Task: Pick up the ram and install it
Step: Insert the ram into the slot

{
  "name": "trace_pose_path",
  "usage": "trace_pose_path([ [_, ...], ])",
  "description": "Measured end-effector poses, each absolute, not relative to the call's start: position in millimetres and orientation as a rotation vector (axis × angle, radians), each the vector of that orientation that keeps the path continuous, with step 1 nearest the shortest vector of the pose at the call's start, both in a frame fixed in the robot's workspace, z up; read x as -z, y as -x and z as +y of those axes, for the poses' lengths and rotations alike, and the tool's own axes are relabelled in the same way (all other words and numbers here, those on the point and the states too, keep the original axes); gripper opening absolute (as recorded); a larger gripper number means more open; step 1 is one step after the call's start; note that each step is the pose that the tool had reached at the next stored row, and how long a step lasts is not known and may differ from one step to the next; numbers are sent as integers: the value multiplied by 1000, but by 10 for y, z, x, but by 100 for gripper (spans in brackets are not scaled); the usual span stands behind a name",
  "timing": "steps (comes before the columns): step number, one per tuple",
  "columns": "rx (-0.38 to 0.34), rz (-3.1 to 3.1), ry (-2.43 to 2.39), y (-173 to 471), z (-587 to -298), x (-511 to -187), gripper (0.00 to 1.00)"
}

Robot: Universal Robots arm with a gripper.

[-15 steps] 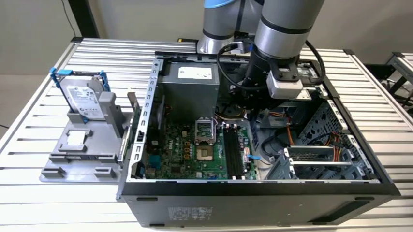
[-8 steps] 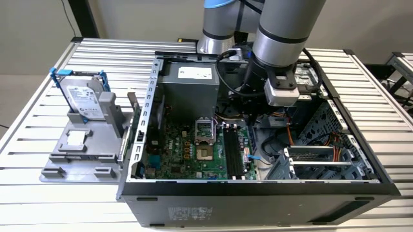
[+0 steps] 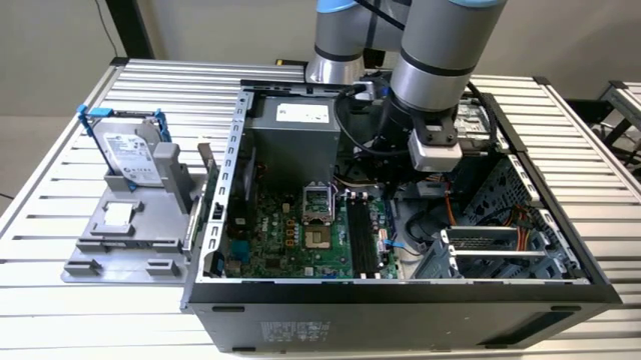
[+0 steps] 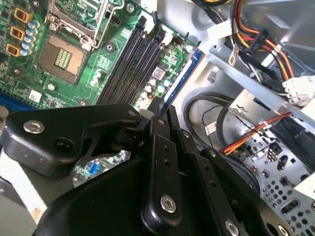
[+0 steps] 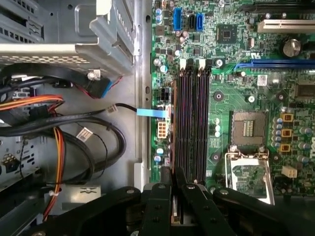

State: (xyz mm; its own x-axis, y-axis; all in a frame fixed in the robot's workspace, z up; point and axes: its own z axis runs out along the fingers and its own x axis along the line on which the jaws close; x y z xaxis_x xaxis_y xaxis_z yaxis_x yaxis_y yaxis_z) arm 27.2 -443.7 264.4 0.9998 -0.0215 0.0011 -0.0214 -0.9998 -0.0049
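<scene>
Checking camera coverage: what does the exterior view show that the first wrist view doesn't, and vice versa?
Exterior view: the hard drive in its blue bracket beside the case, and the arm reaching in. First wrist view: the fingers closed on the thin ram, seen edge-on. Both: the black memory slots and the CPU socket.

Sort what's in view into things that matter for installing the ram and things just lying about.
For the job:
- ram, held in the gripper
- black memory slots on the motherboard

Lying about:
- hard drive in its blue bracket
- grey holder under it
- orange cables
- processor socket
</scene>
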Motion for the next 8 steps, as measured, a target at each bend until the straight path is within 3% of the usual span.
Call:
trace_pose_path([
  [8, 2, 33, 3136, -237, -4524, -2497, 0],
])
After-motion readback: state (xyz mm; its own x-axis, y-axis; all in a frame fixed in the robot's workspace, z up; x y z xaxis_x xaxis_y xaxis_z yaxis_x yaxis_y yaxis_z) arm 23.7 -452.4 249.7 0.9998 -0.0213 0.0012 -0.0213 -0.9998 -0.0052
